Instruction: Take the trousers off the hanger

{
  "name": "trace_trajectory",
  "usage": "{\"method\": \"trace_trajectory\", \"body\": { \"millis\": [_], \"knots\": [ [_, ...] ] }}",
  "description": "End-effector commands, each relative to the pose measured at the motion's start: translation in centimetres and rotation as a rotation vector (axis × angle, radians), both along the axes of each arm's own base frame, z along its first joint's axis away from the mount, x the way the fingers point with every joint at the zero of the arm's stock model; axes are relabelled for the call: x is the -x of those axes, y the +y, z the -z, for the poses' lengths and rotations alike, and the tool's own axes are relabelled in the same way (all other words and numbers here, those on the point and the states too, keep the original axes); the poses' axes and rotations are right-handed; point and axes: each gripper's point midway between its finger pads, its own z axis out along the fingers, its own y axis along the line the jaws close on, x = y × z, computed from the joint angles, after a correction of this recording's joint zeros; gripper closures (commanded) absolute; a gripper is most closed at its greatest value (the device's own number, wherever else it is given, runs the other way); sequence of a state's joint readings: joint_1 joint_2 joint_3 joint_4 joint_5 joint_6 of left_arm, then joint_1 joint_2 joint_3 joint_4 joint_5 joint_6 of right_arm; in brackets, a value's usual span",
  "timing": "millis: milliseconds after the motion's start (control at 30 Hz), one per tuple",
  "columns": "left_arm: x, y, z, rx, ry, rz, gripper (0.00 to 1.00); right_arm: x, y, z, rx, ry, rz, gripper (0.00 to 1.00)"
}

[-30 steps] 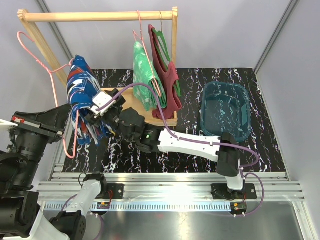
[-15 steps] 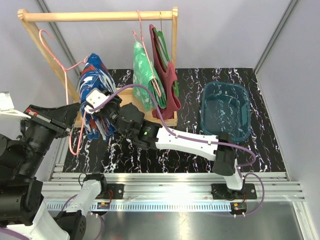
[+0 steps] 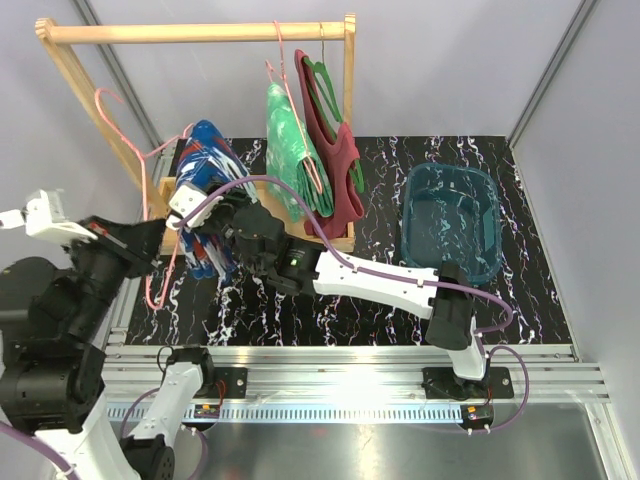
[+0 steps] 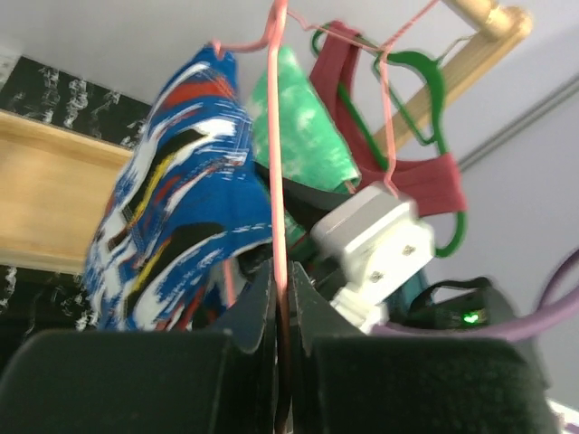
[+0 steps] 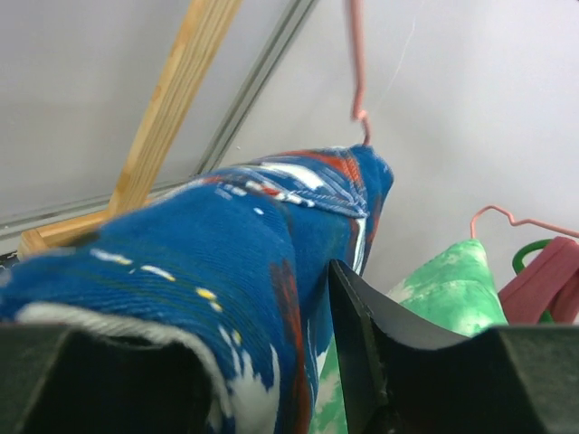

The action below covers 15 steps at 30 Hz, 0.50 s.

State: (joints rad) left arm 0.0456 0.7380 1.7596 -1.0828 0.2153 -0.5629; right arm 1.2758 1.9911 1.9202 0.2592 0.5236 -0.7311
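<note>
Blue trousers point(image 3: 205, 160), pink hanger point(image 4: 280, 181) shifted right.

Black white-veined table point(image 3: 380, 300). Teal see-through bin point(image 3: 450, 168) sits on it at the right, nothing visible inside. Wooden rack point(image 3: 200, 32) stands on it left of the bin, toward the far edge.

Blue trousers point(image 3: 205, 185), red and white splashes, folded over a pink hanger point(image 4: 279, 181), up in the air above the counter's far-left corner. Green trousers point(image 3: 285, 140), white-mottled, hanging folded at the far edge.
</note>
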Motion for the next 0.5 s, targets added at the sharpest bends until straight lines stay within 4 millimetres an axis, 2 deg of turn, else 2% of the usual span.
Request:
{"method": "trace_trajectory", "body": {
  "millis": [0, 33, 67, 100, 133, 167, 200, 233, 267, 467],
  "knots": [
    [0.2, 1.3, 1.6, -0.079, -0.028, -0.060, 1.00, 1.0, -7.4, -15.0, -0.400, -0.087, 0.057, 1.00],
    [0.1, 1.6, 2.0, -0.079, -0.025, -0.072, 1.00, 1.1, -7.7, -15.5, -0.411, -0.089, 0.057, 1.00],
    [-0.6, 2.0, 3.6, -0.079, 0.013, -0.092, 1.00, 1.2, -8.0, -16.1, -0.421, -0.092, 0.058, 1.00],
    [-0.3, 2.0, 4.1, -0.078, 0.015, -0.098, 1.00, 1.3, -9.0, -17.6, -0.454, -0.098, 0.068, 1.00],
    [-0.5, 2.1, 4.8, -0.077, 0.024, -0.103, 1.00, 1.4, -9.0, -17.8, -0.451, -0.094, 0.065, 1.00],
    [-1.0, 2.1, 6.2, -0.077, 0.061, -0.100, 1.00, 1.5, -9.3, -18.5, -0.462, -0.095, 0.060, 1.00],
    [-0.9, 2.2, 6.8, -0.078, 0.066, -0.103, 1.00, 1.7, -9.9, -19.7, -0.487, -0.101, 0.054, 1.00],
    [-1.1, 2.4, 7.3, -0.078, 0.073, -0.116, 1.00, 1.8, -10.1, -20.0, -0.482, -0.099, 0.049, 1.00],
    [-1.4, 2.5, 8.5, -0.077, 0.102, -0.118, 1.00, 2.2, -10.6, -21.1, -0.504, -0.105, 0.039, 1.00],
    [-1.4, 3.1, 10.1, -0.090, 0.127, -0.153, 1.00, 3.0, -12.8, -23.8, -0.544, -0.117, 0.027, 1.00]
  ]
}}
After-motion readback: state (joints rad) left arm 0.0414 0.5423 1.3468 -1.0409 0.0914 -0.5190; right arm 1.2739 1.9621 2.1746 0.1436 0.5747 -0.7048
